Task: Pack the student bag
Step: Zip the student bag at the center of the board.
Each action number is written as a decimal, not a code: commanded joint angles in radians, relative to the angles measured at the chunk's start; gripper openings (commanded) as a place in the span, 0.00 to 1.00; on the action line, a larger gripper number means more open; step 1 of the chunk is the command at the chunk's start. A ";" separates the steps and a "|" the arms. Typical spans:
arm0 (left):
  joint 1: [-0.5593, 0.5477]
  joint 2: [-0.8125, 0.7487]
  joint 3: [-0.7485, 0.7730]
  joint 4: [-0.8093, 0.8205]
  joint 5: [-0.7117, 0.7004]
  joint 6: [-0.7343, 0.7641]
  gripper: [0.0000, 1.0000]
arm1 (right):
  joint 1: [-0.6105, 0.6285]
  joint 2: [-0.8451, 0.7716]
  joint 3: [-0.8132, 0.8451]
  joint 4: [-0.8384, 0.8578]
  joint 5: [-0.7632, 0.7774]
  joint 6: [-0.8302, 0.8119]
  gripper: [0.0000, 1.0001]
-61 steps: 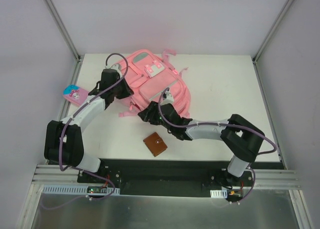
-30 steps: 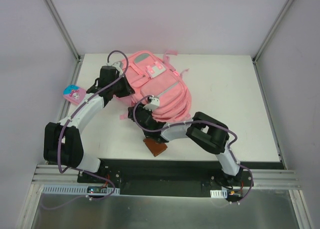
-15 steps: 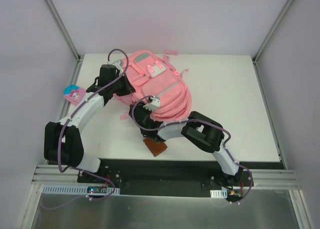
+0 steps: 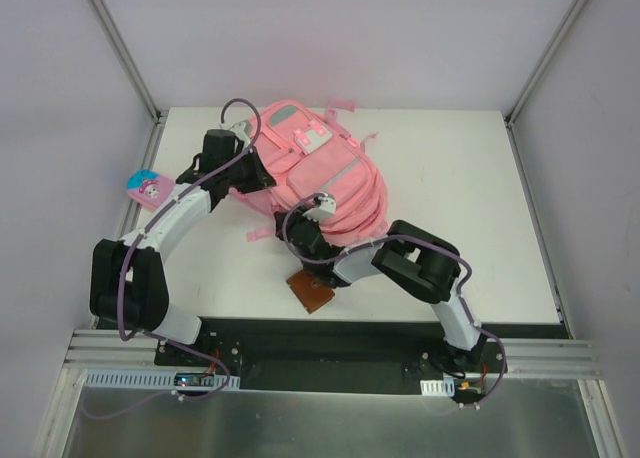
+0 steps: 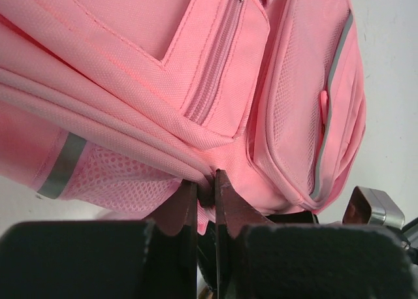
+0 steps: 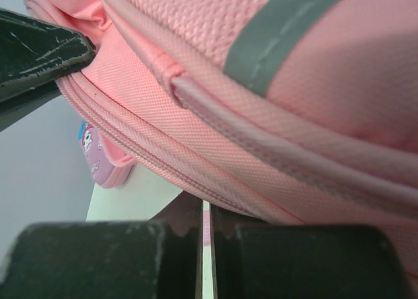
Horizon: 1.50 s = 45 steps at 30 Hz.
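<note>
We think the job now is opening the student bag (image 4: 322, 173). So our left gripper (image 5: 206, 181), pinching a fold of the bag's edge, should hold firm while our right gripper (image 6: 206, 211), fingers squeezed shut right under the zip (image 6: 150, 158), pulls slowly along the zip line; we cannot tell if it caught the tab. The bag lies front up on the table (image 4: 450, 178), toward the back and a bit left of the middle, its long side running far to near and leaning right, with the grey-green patch (image 4: 284, 114) end pointing away.
</note>
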 commanded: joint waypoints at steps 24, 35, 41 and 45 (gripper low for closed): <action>-0.006 0.024 0.010 -0.020 -0.031 0.019 0.00 | 0.033 -0.389 -0.373 0.116 -0.025 -0.388 0.01; -0.006 -0.037 -0.057 -0.006 -0.110 0.007 0.00 | 0.037 -0.540 -0.517 0.111 0.089 -0.491 0.01; -0.006 -0.057 -0.045 -0.006 -0.046 0.024 0.00 | 0.036 -0.562 -0.507 0.059 -0.042 -0.366 0.41; -0.006 -0.060 -0.021 -0.009 0.040 0.041 0.00 | 0.040 -0.511 -0.401 -0.032 -0.262 -0.297 0.65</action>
